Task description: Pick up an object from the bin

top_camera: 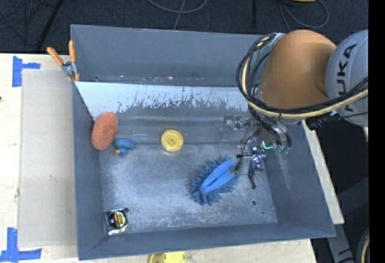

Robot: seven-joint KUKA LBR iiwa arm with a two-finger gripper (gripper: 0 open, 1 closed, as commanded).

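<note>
Grey bin (pixel 89 195), sloped walls, flat speckled floor. Gripper (pixel 248 170) low over right part of floor, close to foot of right wall, below orange wrist cover (pixel 295 69) and cable loops. Jaw state: cannot tell, tip too dark and cluttered to read.

Blue brush (pixel 213 180) just left of gripper, right of floor centre, nearer front wall than back. Fan of deep blue bristles spread toward lower left. Lighter blue handle running up and right, its end right at gripper tip. Touching or apart: cannot tell.

Room to move: wide bare floor left of brush, across middle of bin and down to front wall. Bare band between brush and back wall too. Only a narrow strip between gripper and right wall.

Small blue-and-red figure right at gripper, rest well apart from it. Yellow round disc (pixel 172 140) mid floor, toward back. Small blue piece (pixel 123 146) near left wall, just beside rust-orange oval scrubber (pixel 104 130) at foot of left wall. Black-and-yellow tape measure (pixel 117 219) in front left corner, close to both walls.
</note>
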